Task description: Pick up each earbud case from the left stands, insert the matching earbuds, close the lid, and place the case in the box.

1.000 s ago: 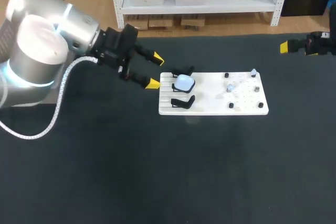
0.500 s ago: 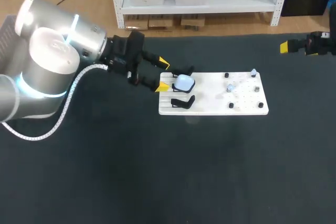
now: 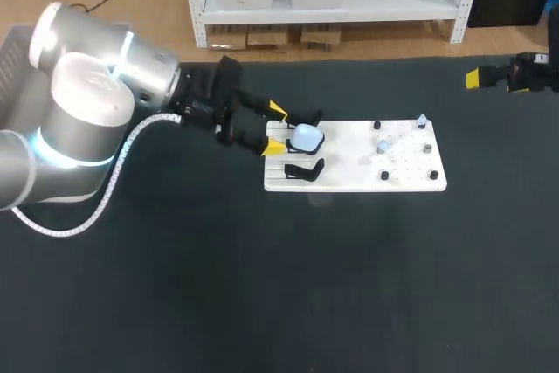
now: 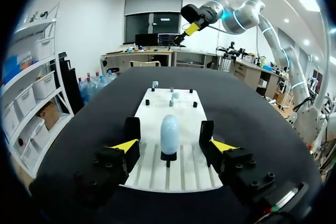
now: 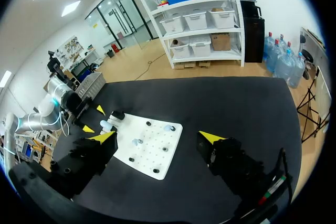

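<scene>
Left gripper (image 3: 275, 127) hovers at the board's (image 3: 349, 179) left end, fingers spread wide and holding nothing. In the left wrist view the gripper (image 4: 173, 145) has the case (image 4: 169, 134) between its yellow tips, clear of both. The case (image 3: 307, 137) is pale blue-white and sits on edge in the middle black stand (image 3: 293, 127). The near and far stands are empty. Two small pale earbuds (image 3: 383, 145) sit among the pegs at the board's right end. Right gripper (image 5: 157, 137) is also open and empty, well apart at the table's far right. Handling estimate: the case is probably a light, rigid, glossy plastic shell with rounded edges, so slip is the main risk. Best hold seems to be across the two broad faces at mid-body, away from the lid seam, with moderate squeeze. Then lift straight up out of the cradle, no twist.
</scene>
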### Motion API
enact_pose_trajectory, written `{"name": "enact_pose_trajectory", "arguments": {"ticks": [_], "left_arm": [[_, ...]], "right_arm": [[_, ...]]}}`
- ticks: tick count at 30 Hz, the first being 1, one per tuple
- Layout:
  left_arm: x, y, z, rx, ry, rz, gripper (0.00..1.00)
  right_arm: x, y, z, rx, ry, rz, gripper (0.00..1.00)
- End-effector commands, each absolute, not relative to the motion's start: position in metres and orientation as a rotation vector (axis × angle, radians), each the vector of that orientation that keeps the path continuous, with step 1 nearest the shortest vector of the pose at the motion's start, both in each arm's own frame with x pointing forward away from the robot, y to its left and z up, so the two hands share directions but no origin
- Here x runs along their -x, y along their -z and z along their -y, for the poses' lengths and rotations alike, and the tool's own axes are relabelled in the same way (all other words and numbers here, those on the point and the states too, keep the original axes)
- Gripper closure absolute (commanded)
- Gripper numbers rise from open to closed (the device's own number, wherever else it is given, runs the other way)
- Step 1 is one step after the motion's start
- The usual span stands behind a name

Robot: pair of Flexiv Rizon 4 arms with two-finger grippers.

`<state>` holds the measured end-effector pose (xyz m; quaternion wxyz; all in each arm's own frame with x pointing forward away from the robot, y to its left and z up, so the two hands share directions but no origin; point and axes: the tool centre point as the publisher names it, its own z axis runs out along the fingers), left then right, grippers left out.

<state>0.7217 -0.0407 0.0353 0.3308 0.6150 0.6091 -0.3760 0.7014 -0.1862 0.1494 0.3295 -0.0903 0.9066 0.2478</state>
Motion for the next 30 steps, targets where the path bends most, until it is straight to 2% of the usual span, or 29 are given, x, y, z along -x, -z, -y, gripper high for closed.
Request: {"name": "enact_pose_trajectory", "arguments": {"ticks": [1, 9, 12, 22, 30], "left_arm": [[-0.731, -0.028, 0.048, -1.626, 1.013, -1.59, 0.15], [-0.731, -0.026, 0.052, -1.618, 1.037, -1.58, 0.24], [-0.73, -0.025, 0.055, -1.614, 1.045, -1.58, 0.22], [-0.727, -0.018, 0.062, -1.608, 1.051, -1.591, 0.27], [-0.729, -0.011, 0.064, -1.581, 1.047, -1.615, 0.36]], "right_arm": [[-0.701, -0.15, 0.186, 0.235, -0.645, -2.373, 0.0], [-0.701, -0.15, 0.186, 0.235, -0.645, -2.373, 0.0], [-0.701, -0.15, 0.186, 0.235, -0.645, -2.373, 0.0], [-0.701, -0.15, 0.186, 0.235, -0.645, -2.373, 0.0], [-0.701, -0.15, 0.186, 0.235, -0.645, -2.373, 0.0]]}}
